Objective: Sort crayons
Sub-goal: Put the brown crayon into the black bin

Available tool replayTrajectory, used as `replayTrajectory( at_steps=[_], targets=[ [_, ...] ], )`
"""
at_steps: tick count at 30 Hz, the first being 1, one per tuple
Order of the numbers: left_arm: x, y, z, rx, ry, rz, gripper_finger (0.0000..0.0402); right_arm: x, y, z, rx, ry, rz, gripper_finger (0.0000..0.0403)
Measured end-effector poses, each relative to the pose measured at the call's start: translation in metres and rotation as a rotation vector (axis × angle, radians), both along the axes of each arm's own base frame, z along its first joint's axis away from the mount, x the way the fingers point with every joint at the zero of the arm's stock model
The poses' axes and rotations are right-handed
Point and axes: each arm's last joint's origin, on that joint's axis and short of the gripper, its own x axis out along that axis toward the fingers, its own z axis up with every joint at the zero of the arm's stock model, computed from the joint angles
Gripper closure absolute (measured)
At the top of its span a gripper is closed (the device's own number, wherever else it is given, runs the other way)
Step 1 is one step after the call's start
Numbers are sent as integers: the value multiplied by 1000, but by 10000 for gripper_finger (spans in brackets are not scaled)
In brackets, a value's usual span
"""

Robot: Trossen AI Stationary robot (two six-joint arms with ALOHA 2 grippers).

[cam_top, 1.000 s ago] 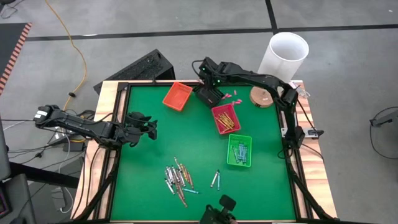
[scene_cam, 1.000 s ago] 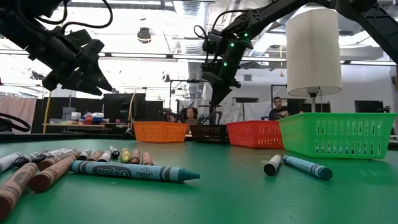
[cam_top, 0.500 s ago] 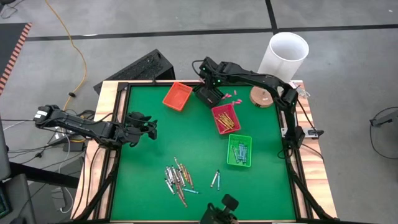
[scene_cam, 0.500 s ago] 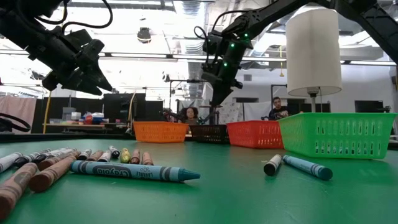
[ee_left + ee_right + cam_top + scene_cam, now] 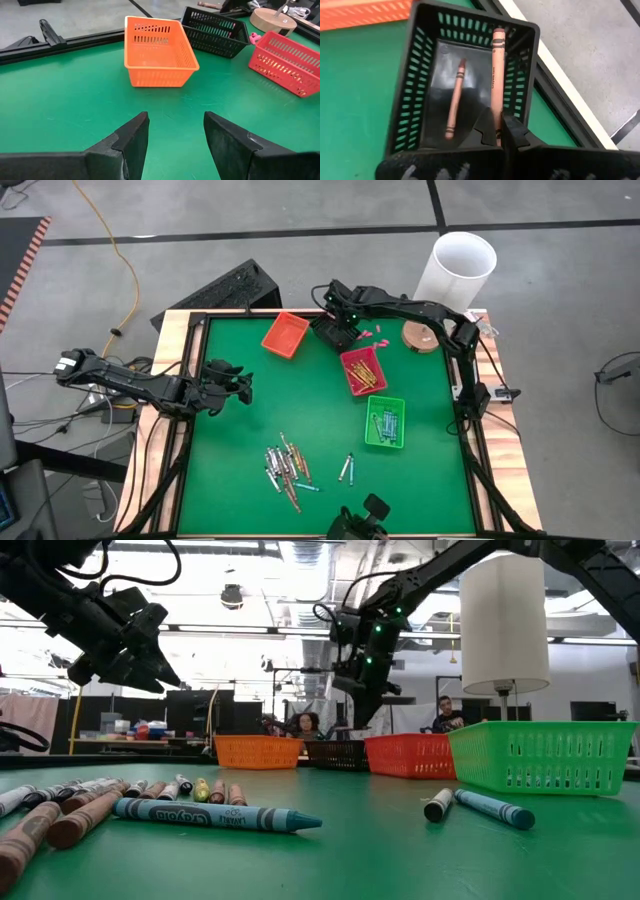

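My right gripper [image 5: 498, 131] is at the table's far side, above a black basket [image 5: 328, 332], and is shut on a brown crayon [image 5: 496, 70]. A second brown crayon [image 5: 455, 97] lies on the basket's floor. A pile of crayons [image 5: 284, 468] lies near the table's front edge, with two more crayons [image 5: 346, 468] to its right. My left gripper [image 5: 175, 125] hovers open over the table's left part with nothing between its fingers. My right gripper pinches the brown crayon by one end [image 5: 496, 119] between its two fingers. The fingers slant down from above. The crayon lies along them and juts out past their tips over the black basket, its free end [image 5: 498, 34] near the basket's far wall.
An orange tray [image 5: 285, 334] stands left of the black basket. A red tray [image 5: 363, 370] and a green tray [image 5: 385, 421], both holding crayons, stand to the right. A wooden disc [image 5: 421, 335] and pink bits [image 5: 372, 333] lie at the far edge. A white lamp [image 5: 457, 268] stands on the wooden disc.
My right gripper has sunk toward the black basket with the brown crayon, shifting slightly toward the table's right edge and tipping a little. It has stayed shut on the crayon.
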Motion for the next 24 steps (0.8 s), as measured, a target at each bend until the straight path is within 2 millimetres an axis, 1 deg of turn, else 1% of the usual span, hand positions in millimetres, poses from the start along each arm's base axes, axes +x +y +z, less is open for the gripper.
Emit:
replayTrajectory(
  at_steps=[5, 10, 21, 24],
  targets=[
    [0, 0, 0, 0, 0, 0, 221, -2, -4, -4, -2, -15, -18, 400],
    [0, 0, 0, -5, -6, 3, 221, -3, -4, -10, 1, -17, -25, 400],
    [0, 0, 0, -5, -5, 3, 221, 4, 7, -12, 19, -23, -12, 400],
    [0, 0, 0, -5, -6, 3, 221, 8, 7, -17, 27, -27, -16, 400]
  ],
)
